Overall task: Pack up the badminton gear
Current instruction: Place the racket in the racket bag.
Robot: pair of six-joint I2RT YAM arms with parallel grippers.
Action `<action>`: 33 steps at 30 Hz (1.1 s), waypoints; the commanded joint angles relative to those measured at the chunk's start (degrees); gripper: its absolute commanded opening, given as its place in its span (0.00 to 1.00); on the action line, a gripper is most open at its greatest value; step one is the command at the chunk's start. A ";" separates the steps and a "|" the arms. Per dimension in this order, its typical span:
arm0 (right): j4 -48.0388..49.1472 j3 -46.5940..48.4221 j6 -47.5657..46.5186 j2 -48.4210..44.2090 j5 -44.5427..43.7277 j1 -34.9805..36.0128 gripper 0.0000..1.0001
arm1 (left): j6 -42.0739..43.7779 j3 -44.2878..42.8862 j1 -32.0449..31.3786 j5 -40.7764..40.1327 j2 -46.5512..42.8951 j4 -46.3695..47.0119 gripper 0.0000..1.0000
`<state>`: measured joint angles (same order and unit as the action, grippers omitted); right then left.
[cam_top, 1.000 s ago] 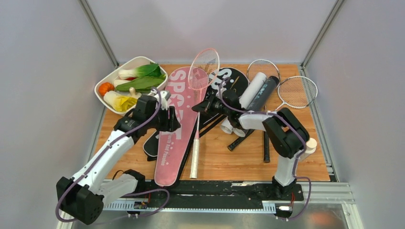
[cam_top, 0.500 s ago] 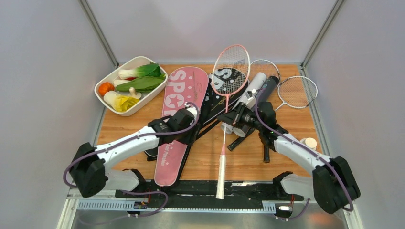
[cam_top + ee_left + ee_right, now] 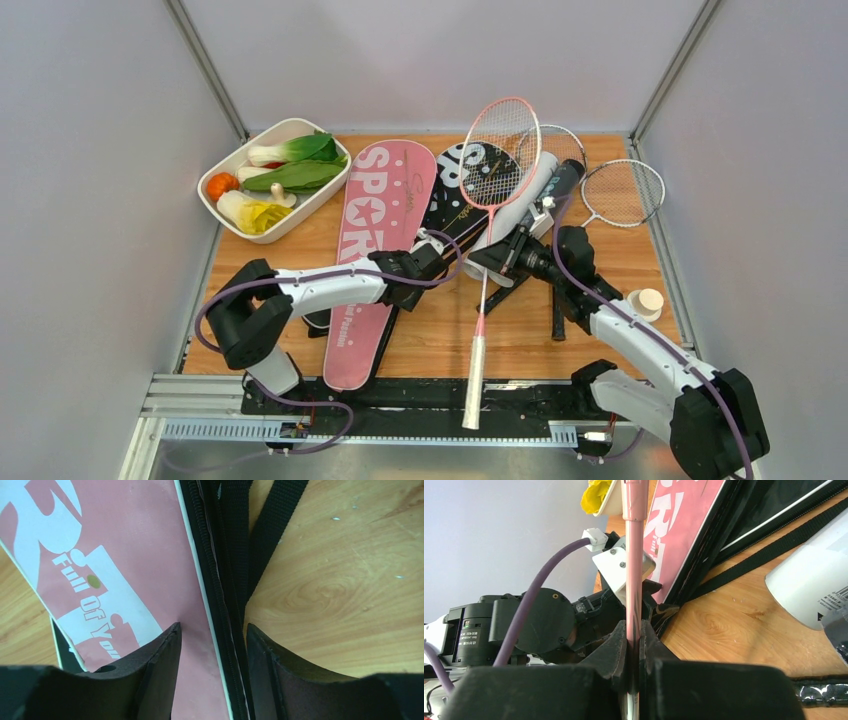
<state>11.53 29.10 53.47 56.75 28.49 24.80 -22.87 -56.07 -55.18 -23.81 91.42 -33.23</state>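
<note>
Right hand (image 3: 633,652) clamped shut on the thin shaft of the pink racket (image 3: 497,150), just right of the pink SPORT cover (image 3: 375,230). Light, springy frame with fragile strings; best gripped at shaft or handle. Left hand (image 3: 212,640) wide open, holding nothing, straddling that cover's zipper edge. Further right: black cover (image 3: 450,210), white tube (image 3: 512,222), silver rackets (image 3: 622,192); loose black straps (image 3: 272,535) likely to snag.

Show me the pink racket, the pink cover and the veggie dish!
pink racket (image 3: 500,150): top view, on its strings.
pink cover (image 3: 372,222): top view, on its lettered face.
white dish (image 3: 272,236): top view, on its near rim.
</note>
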 commanded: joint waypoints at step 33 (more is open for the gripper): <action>0.47 -2.16 1.55 -2.71 3.29 -0.58 0.00 | -5.13 -11.98 0.51 -1.46 0.13 -6.18 0.00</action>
<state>9.65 27.59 53.01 55.92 30.06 24.49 -26.81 -67.02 -56.49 -28.03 94.61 -40.77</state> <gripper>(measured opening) 0.058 0.011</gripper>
